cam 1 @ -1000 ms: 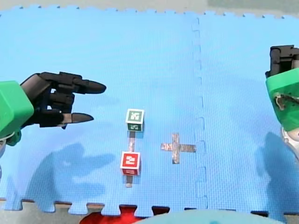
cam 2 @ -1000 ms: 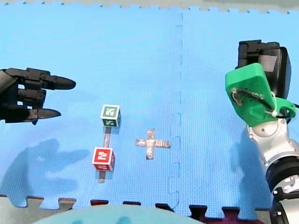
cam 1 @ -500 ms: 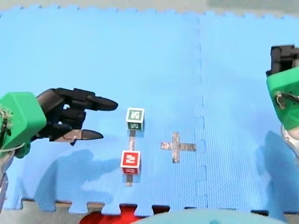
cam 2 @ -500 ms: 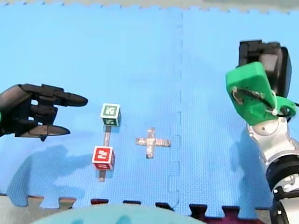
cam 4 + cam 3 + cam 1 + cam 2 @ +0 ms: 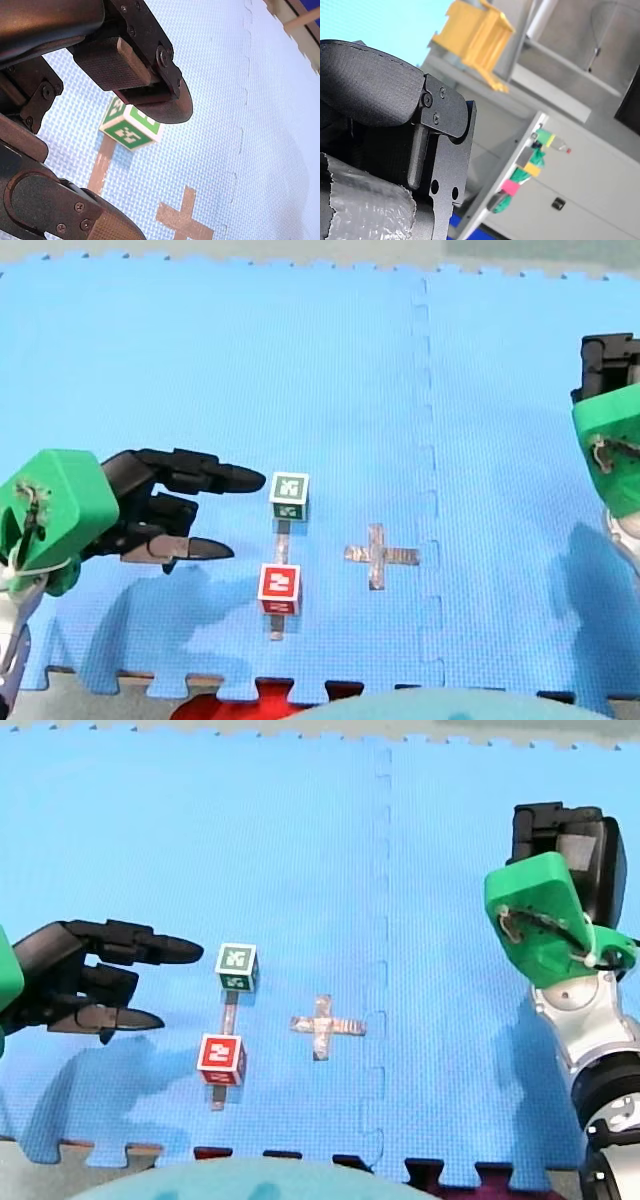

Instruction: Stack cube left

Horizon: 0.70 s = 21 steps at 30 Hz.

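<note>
Since the earlier frames the left hand has been advanced across the foam mat towards the two cubes, while the cubes themselves are found unmoved. Its fingers are extended and uncurled, and nothing is held by them. The green cube is noted just ahead of the upper fingertip, near it but not yet touched; in the second wrist view the same cube is seen on the mat just past a fingertip pad, partly covered by it. The red cube lies a little beyond the lower fingertip, apart from the green cube and joined to it by a tape strip. A tape cross is fixed further off, on the far side of both cubes from the fingers. The level, uncurled reach is judged to be a preparation for closing on the green cube, so that it may be lifted onto the red one. The right hand is held raised, well away from the cubes; its state cannot be determined.
</note>
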Each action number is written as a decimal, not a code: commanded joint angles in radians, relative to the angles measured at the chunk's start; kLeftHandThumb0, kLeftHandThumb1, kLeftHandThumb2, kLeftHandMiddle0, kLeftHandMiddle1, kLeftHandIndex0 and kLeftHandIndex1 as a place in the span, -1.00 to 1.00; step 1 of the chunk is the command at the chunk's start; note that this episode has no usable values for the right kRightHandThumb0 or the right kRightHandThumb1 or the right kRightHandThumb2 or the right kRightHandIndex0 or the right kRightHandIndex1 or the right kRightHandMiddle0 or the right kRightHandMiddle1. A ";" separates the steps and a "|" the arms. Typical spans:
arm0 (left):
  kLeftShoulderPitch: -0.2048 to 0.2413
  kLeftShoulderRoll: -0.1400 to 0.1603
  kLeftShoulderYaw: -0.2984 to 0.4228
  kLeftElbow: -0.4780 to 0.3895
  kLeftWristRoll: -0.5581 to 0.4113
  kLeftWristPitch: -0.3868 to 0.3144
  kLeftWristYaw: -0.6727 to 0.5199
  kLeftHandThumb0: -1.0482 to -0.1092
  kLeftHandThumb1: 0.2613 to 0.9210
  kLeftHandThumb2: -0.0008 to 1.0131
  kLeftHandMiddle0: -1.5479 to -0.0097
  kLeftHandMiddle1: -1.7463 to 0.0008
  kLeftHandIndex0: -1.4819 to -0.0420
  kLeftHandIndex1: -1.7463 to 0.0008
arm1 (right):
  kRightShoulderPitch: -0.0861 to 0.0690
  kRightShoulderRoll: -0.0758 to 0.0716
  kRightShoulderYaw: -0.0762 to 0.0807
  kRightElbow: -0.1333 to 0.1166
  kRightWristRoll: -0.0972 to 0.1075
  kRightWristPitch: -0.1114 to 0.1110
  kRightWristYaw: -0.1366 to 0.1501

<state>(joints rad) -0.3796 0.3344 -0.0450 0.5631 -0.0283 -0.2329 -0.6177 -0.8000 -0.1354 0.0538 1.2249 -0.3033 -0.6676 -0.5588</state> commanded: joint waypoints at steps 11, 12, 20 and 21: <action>0.025 -0.007 -0.038 -0.017 0.031 -0.027 0.004 -0.53 0.17 -0.99 -0.19 -1.00 0.11 1.00 | -0.007 -0.010 -0.007 -0.005 0.009 -0.022 0.008; 0.026 -0.007 -0.040 -0.017 0.032 -0.029 0.004 -0.54 0.18 -0.99 -0.18 -1.00 0.12 1.00 | -0.007 -0.010 -0.007 -0.005 0.009 -0.025 0.009; 0.026 -0.008 -0.055 -0.004 0.037 -0.047 -0.014 -0.54 0.20 -0.99 -0.16 -1.00 0.20 1.00 | -0.007 -0.012 -0.010 -0.005 0.009 -0.037 0.009; 0.026 -0.008 -0.057 0.002 0.037 -0.052 -0.017 -0.54 0.20 -0.99 -0.15 -1.00 0.20 1.00 | -0.007 -0.012 -0.011 -0.005 0.009 -0.038 0.009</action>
<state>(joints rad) -0.3544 0.3254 -0.0992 0.5568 0.0083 -0.2792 -0.6310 -0.8035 -0.1407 0.0463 1.2212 -0.2986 -0.7017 -0.5487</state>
